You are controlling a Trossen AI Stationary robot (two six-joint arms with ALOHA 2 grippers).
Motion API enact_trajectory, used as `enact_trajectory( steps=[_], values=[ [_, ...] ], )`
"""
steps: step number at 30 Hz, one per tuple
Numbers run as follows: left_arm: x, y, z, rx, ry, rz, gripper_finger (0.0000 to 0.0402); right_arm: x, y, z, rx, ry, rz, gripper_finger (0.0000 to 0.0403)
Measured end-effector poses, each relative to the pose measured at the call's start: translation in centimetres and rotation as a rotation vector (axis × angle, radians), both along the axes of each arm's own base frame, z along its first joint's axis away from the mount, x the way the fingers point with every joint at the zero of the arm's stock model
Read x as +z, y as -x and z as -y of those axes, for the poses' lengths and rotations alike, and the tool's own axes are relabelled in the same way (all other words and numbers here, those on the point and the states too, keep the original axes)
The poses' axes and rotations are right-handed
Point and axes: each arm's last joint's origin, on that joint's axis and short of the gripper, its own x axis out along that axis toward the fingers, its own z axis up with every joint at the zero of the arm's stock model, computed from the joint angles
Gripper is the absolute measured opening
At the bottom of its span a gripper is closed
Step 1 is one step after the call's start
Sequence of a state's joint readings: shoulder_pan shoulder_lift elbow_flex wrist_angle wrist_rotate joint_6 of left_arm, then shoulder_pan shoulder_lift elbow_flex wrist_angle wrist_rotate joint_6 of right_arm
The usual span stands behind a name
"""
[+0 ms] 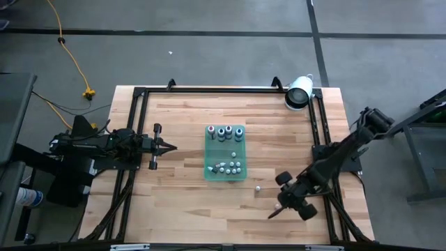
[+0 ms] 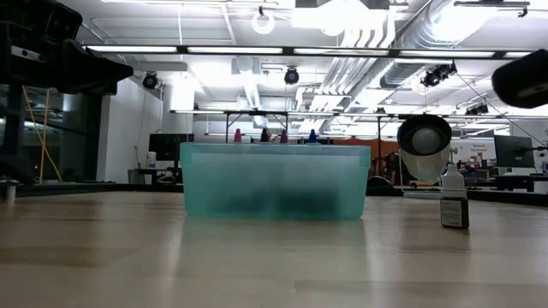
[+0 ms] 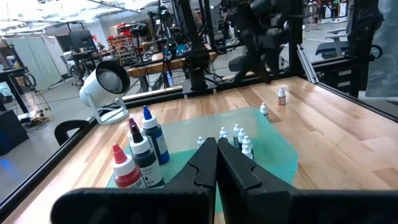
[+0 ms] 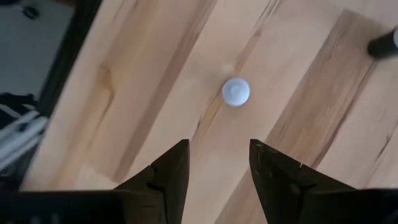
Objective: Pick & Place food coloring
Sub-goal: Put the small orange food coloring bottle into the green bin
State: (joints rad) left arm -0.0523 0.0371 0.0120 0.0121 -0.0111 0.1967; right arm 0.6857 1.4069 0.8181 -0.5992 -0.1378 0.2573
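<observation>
my right gripper [image 4: 213, 163] hangs over the bare wood near the right front of the table [image 1: 181, 202], fingers spread apart with nothing between them. just ahead of the fingertips, in the wrist view, i look down on the round white cap of one small food coloring bottle [image 4: 236, 91] standing upright on the planks. from above it is the white dot right by my gripper, apart from the tray, a little beyond another one off the tray's front right corner.

the trouble i expect is with this bottle. it is tiny, light and standing on a narrow base, and it is not yet centred between my fingers. if i come down as i am, one finger could clip the cap and tip it over, and a round bottle on its side would likely roll across the wood. closing off-centre could also squirt it out sideways.

farther off, the translucent green tray [image 1: 209, 155] holds the larger bottles with coloured caps [image 1: 225, 132] along its far side and a cluster of small whitish ones [image 1: 228, 167] at its near side. dropping the picked bottle among that cluster could knock neighbours down.

my left gripper [image 3: 217, 163] waits on the left of the table, fingers pressed together and empty, pointing at the tray. the white lamp [image 1: 298, 92] sits at the far right corner, well clear.
</observation>
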Motion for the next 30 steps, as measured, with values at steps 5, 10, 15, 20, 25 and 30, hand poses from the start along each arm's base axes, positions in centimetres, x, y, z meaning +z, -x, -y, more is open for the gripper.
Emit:
enact_trajectory(
  steps=[5, 10, 15, 20, 25, 30],
  values=[
    [0.0, 0.0, 0.0, 0.0, 0.0, 0.0, 0.0, -1.1, -0.9, -0.6, 0.054, 0.043, 0.029, 0.0156],
    [0.0, 0.0, 0.0, 0.0, 0.0, 0.001, 0.0, -1.4, -1.9, -1.4, 0.111, 0.067, 0.046, 0.0156],
    [0.0, 0.0, 0.0, 0.0, 0.0, 0.0, 0.0, -1.7, -2.7, -2.1, 0.162, 0.082, 0.058, 0.0156],
    [0.0, 0.0, 0.0, 0.0, 0.0, 0.0, 0.0, -2.4, -3.1, -2.3, 0.164, 0.096, 0.071, 0.0156],
    [0.0, 0.0, 0.0, 0.0, 0.0, 0.0, 0.0, -2.7, -3.3, -2.3, 0.147, 0.134, 0.094, 0.0156],
    [0.0, 0.0, 0.0, 0.0, 0.0, 0.0, 0.0, -2.7, -3.2, -2.3, 0.141, 0.14, 0.085, 0.0146]
  ],
)
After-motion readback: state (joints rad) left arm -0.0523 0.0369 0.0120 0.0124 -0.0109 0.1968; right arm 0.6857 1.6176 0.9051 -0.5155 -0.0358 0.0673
